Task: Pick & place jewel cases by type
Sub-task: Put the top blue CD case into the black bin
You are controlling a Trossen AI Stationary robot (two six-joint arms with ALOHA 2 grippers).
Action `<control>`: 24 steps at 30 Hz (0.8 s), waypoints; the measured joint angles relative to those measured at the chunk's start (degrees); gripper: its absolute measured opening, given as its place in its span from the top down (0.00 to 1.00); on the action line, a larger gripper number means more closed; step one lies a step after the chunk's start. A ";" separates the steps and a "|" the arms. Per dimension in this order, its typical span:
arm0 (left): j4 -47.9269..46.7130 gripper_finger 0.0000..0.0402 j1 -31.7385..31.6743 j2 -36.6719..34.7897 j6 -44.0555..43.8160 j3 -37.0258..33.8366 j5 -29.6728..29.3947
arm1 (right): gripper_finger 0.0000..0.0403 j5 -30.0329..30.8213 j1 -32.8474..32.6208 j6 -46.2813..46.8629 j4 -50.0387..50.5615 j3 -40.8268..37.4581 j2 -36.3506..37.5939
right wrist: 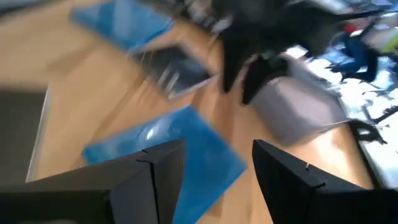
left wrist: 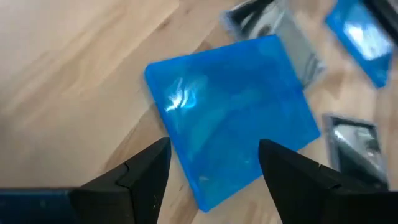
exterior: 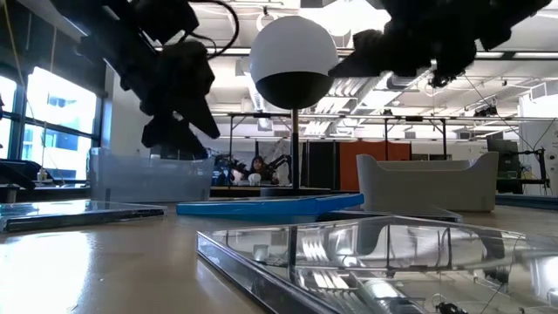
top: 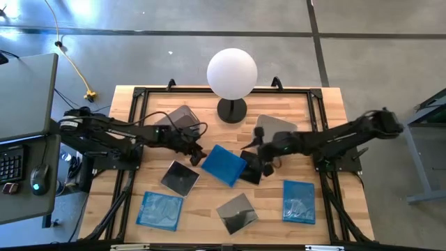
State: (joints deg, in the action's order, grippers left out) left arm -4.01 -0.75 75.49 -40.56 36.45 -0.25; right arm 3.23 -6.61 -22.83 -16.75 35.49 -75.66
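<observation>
A glossy dark square plastic jewel case (exterior: 384,262) lies nearest the low camera. Beyond it, at mid-table, the translucent blue square jewel case (top: 224,165) rests flat. The left gripper (left wrist: 214,171) hangs over its edge, the right gripper (right wrist: 217,165) opposite, fingers spread, empty (probably lining up a grasp).

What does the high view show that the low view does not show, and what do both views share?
Only the high view shows all six cases: three blue ones, including the middle blue case, and three dark ones, plus the left tool and right tool on either side of that case. Only the low view shows the room behind and a seated person. Both show the white globe lamp and the grey bins.
</observation>
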 joint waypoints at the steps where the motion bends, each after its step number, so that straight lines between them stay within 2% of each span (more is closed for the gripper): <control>1: -0.34 0.40 0.00 0.73 -1.69 -0.05 -0.18 | 0.55 0.18 -0.60 -1.35 0.42 0.27 -1.75; 3: 1.13 0.40 0.00 3.10 -4.05 -0.03 -0.22 | 0.55 1.89 -1.92 -4.05 0.32 0.58 -4.68; 7: 1.11 0.40 0.00 7.26 -6.68 0.54 -0.09 | 0.55 10.73 -5.12 -8.67 0.81 0.58 -8.20; 9: 0.76 0.40 0.00 8.90 -7.68 1.03 0.45 | 0.55 13.24 -6.81 -9.52 0.90 0.58 -9.18; 13: 1.01 0.40 0.00 11.85 -8.36 3.69 1.35 | 0.55 10.48 -9.59 -9.75 1.25 0.58 -9.96; 18: 0.84 0.40 0.00 15.61 -9.28 7.40 2.59 | 0.55 6.63 -10.47 -4.49 4.36 0.58 -10.30; 24: 1.50 0.40 0.00 18.77 -9.25 9.44 3.06 | 0.55 6.49 -9.92 -3.00 4.03 0.56 -13.03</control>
State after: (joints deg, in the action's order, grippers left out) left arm -2.51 -0.75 94.25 -49.81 45.89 2.81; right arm 9.73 -16.54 -25.82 -12.71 36.05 -88.69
